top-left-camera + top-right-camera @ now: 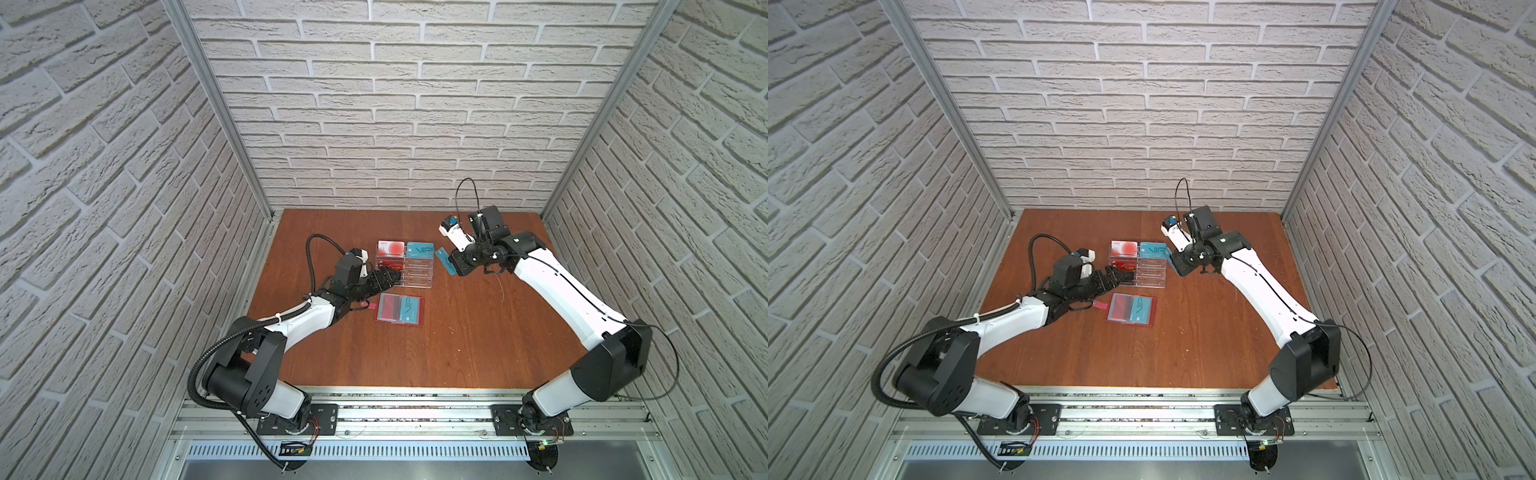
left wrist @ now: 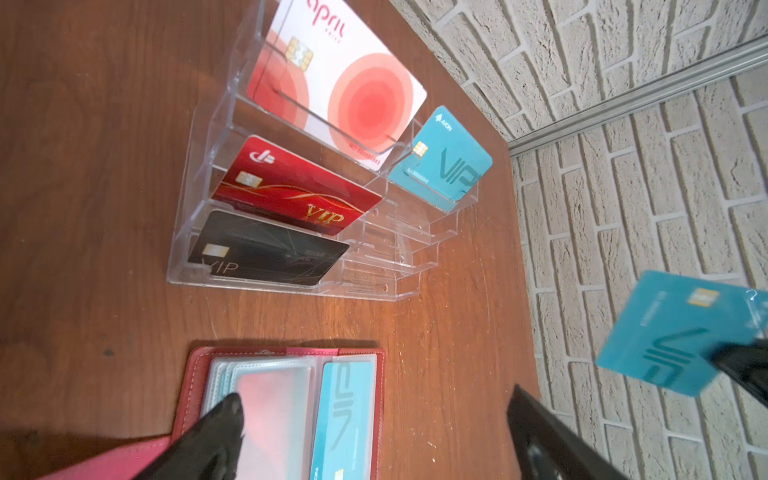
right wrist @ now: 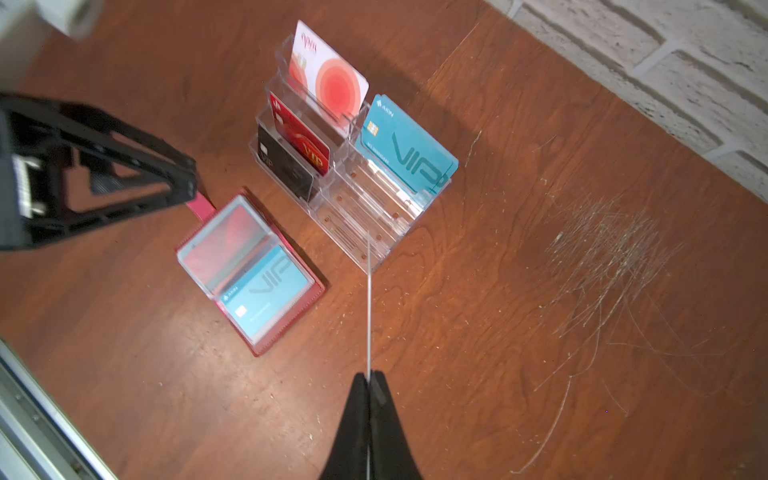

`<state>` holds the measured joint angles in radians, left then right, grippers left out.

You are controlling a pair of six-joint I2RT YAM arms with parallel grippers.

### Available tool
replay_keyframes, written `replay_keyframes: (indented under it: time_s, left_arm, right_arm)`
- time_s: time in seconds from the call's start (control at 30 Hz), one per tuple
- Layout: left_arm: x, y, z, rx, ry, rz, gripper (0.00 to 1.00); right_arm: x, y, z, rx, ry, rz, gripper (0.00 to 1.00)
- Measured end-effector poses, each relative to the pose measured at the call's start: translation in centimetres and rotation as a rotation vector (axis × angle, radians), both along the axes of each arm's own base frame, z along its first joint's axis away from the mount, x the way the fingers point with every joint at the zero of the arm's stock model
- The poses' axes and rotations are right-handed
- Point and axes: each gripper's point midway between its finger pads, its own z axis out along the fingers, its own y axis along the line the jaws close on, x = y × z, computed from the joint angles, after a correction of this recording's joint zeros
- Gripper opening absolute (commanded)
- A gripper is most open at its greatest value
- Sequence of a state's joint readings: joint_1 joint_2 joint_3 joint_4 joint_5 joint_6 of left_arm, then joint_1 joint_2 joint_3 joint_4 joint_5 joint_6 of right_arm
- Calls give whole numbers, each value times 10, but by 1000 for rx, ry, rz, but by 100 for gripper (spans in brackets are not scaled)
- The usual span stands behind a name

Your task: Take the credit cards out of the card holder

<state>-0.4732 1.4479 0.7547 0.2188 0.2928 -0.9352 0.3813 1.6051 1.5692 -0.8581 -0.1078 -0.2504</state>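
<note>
Tabletop: front half bare, open room.
Card holder: open flat mid-tabletop, teal card in its sleeves.
Left tool: fingers wide apart, raised at the holder's tab side.
Clear stand: just beyond, lower right tiers vacant.
Right tool: clamped on second teal card, raised just right of the stand.
</note>
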Motion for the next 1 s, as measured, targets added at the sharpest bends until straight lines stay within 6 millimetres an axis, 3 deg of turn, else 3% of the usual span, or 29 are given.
replay_keyframes:
  time_s: [0.17, 0.47, 0.7, 1.0]
  left_arm:
    - [-5, -3, 4, 41, -38, -32, 98]
    - [-12, -15, 3, 31, -135, -101, 98]
    - [-5, -27, 14, -4, -226, -133, 98]
    - [10, -41, 13, 24, -261, -170, 98]
  right_arm:
    - [20, 8, -14, -102, -7, 150, 6]
    - [64, 33, -5, -214, -51, 437, 6]
    - [94, 48, -17, -266, -48, 569, 6]
    - [99, 50, -37, -309, -34, 670, 6]
